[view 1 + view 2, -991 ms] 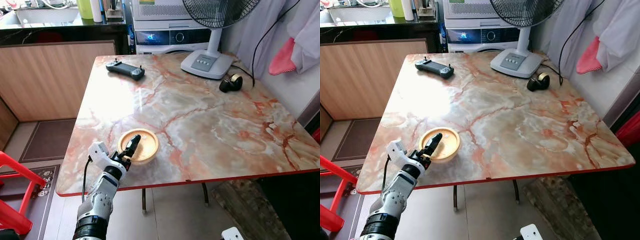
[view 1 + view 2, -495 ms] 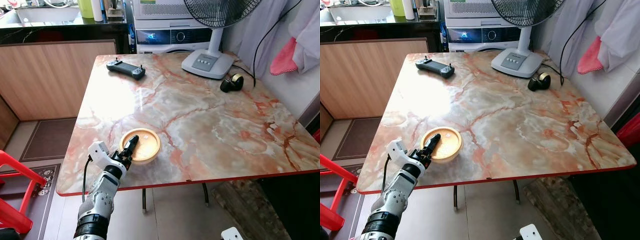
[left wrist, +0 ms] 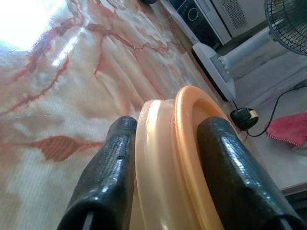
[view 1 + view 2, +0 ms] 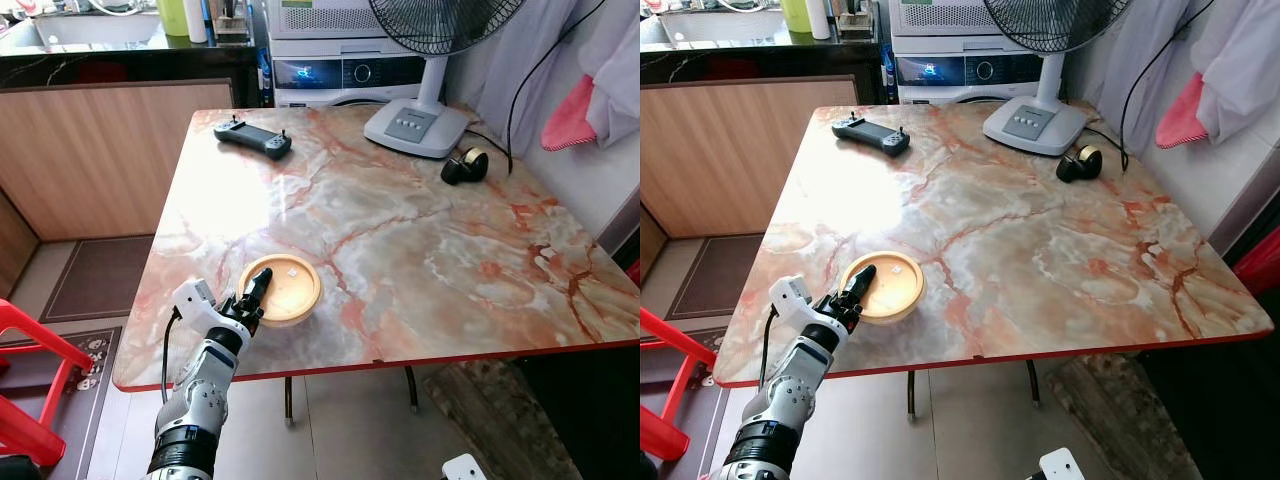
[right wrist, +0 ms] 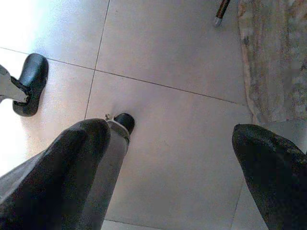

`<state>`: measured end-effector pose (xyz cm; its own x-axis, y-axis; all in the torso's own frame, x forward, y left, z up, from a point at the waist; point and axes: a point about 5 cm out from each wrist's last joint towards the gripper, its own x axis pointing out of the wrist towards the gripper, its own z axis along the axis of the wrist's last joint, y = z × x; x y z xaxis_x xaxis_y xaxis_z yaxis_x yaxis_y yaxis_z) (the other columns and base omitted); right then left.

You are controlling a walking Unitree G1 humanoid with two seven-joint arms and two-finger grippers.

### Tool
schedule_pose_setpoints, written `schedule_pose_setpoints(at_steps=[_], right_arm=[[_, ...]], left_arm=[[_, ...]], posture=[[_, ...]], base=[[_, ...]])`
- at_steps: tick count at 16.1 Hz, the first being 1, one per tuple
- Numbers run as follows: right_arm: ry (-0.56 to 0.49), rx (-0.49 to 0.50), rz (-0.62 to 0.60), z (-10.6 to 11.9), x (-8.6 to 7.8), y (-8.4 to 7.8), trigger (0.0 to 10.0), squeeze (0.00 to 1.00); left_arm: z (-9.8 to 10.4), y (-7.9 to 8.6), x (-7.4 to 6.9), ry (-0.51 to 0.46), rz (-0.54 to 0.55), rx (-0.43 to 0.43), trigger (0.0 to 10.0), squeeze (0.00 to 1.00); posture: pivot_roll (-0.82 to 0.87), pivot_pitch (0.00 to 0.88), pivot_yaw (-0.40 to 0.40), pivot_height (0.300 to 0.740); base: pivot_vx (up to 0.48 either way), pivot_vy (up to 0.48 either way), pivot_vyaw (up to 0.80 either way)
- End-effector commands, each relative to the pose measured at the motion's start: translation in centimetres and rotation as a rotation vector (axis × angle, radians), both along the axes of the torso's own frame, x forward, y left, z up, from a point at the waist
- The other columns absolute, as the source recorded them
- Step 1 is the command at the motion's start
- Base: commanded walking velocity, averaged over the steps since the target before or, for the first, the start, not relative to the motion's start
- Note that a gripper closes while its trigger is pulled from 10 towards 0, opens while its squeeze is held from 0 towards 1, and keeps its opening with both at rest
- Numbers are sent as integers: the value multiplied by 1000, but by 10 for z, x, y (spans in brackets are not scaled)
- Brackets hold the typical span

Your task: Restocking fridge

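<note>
A shallow orange-yellow bowl rests on the marble table near its front left corner. My left gripper reaches up from below the table edge and is shut on the bowl's near-left rim. In the left wrist view the two black fingers clamp either side of the bowl's rim. My right gripper hangs low beside my body, its fingers spread wide over the tiled floor.
A black game controller lies at the table's far left. A white fan base and a black tape dispenser stand at the far right. A red chair stands at my left. A wooden counter is behind the table.
The bowl and my left gripper have shifted slightly; the grip on the rim is the same. The head camera has moved a little.
</note>
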<state>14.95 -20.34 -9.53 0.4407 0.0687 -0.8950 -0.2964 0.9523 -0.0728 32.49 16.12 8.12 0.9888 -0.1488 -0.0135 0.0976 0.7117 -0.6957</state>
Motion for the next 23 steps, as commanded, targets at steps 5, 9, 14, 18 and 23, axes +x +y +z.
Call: schedule_pose_setpoints(at_steps=[5,9,14,18,23], right_arm=[[-5,4,-5,0,-1,0,10000,0],[-4,5,-6,-1,-3,0,10000,0],[-2,11,-32,-2,-6,0,10000,0],[-2,13,-45,-2,-7,0,10000,0],[-40,47,-132,-3,-7,6,10000,0]], left_arm=[[19,1,5,-70,26,-2,0,0],[29,0,5,-110,31,-13,0,0],[56,9,-8,-195,88,69,0,0],[61,14,-15,-186,131,97,3020,0],[78,60,-46,-188,195,720,10000,0]], posture=[[-1,0,-41,740],[-4,0,-37,740],[5,0,-22,740],[5,0,-21,740],[47,0,23,740]], base=[[0,0,0],[0,0,0],[0,0,0],[0,0,0],[0,0,0]])
